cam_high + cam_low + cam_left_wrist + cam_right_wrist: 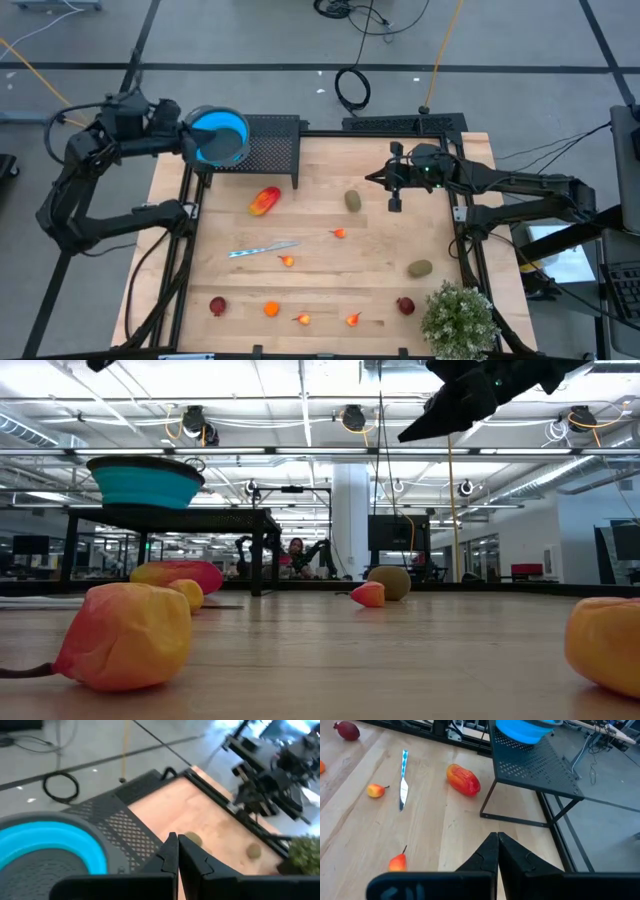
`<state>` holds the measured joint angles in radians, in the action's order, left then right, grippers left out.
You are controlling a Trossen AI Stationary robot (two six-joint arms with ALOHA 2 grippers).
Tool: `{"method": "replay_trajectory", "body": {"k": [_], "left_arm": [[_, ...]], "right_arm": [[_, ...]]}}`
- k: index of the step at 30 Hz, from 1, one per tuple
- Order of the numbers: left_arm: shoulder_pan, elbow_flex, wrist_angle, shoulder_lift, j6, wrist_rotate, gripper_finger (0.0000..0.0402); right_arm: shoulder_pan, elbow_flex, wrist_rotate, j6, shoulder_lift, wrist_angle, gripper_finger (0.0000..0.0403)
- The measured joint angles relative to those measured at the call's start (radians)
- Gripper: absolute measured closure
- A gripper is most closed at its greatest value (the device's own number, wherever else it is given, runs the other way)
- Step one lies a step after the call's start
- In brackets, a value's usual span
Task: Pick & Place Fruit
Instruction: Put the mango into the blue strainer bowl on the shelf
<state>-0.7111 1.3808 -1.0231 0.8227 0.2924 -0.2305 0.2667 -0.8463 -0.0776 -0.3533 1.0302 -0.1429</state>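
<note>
- The round blue bowl [219, 137] is partly covered by the left gripper [186, 143], upper left of the high view, jaws together
- The right gripper [394, 204], jaws together and empty, is held above the wooden table [380, 270], upper right
- The larger orange-red fruit [264, 201] is seen left of centre, small pieces scattered below

In the low view an orange fruit [608, 642] near the camera is cut off by the picture's edge, and a blurred yellow-red fruit [128, 635] hides part of the worktop [400, 650] behind it. The blue bowl [47, 847] is cropped in the left wrist view. In the high view the potted plant [460, 318] runs past the frame.
</note>
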Motion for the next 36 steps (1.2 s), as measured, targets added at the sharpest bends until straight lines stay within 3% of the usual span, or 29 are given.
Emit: {"method": "replay_trajectory", "body": {"k": [8, 12, 22, 27, 36], "left_arm": [[0.276, 0.000, -0.002, 0.106, 0.054, 0.133, 0.0401], [0.409, 0.000, -0.005, 0.166, 0.146, 0.188, 0.0401], [0.695, -0.001, -0.154, 0.341, 0.574, 0.284, 0.0401], [0.796, -0.001, -0.187, 0.452, 0.754, 0.303, 0.0401], [0.874, -0.001, -0.191, 0.649, 0.866, 0.328, 0.0401]], "right_arm": [[0.001, 0.000, 0.003, 0.001, -0.001, 0.003, 0.0403], [0.001, 0.000, 0.054, 0.022, -0.001, 0.002, 0.0403], [0.002, 0.000, 0.055, 0.027, -0.001, 0.001, 0.0403], [0.002, 0.000, 0.055, 0.025, -0.001, 0.000, 0.0403], [0.002, 0.000, 0.055, -0.007, -0.001, 0.000, 0.0403]]}}
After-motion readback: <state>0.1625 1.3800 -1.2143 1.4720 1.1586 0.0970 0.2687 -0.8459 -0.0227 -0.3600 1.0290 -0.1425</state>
